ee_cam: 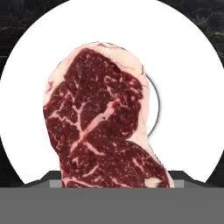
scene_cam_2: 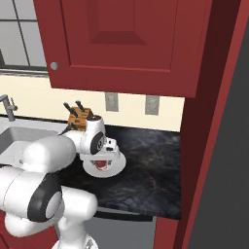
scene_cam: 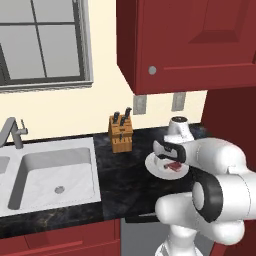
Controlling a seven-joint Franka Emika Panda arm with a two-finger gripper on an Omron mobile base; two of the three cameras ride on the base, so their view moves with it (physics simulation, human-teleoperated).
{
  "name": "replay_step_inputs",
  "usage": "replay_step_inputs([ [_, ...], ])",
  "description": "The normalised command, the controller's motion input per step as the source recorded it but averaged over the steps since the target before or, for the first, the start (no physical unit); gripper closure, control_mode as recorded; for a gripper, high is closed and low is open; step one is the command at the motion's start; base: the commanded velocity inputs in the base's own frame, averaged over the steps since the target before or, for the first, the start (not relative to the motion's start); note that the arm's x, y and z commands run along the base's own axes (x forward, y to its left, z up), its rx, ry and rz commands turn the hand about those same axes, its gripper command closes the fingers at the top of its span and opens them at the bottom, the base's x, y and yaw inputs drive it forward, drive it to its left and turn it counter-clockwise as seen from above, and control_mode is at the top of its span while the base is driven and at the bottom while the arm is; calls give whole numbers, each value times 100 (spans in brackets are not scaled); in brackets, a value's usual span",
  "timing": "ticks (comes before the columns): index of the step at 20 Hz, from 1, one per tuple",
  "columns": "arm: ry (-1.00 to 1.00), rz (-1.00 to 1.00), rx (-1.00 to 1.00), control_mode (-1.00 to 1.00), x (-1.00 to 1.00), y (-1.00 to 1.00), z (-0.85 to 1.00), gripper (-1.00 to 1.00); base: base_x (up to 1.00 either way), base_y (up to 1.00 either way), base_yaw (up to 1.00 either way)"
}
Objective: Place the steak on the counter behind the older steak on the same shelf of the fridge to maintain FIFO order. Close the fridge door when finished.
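Right now my fingers (scene_cam: 169, 161) hang low over the steak (ee_cam: 103, 122) lying on a white plate (ee_cam: 188, 109) on the counter (scene_cam_2: 146, 165); whether they pinch it, I cannot tell.

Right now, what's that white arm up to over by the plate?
The robot arm has its gripper down over a white plate on the black counter, right at a raw steak lying on the plate. A knife block stands nearby beside the sink. Whether the steak is gripped yet isn't clear.
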Motion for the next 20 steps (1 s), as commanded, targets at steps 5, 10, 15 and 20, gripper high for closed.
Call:
replay_step_inputs([
  [5,-23,0,0,-100,-69,0,78,100,0,0,0],
  [10,-10,0,0,-100,-40,2,68,100,0,0,0],
  [15,0,1,0,-100,-4,2,8,100,0,0,0],
  [20,0,1,-2,100,-1,10,-1,100,-18,14,0],
])
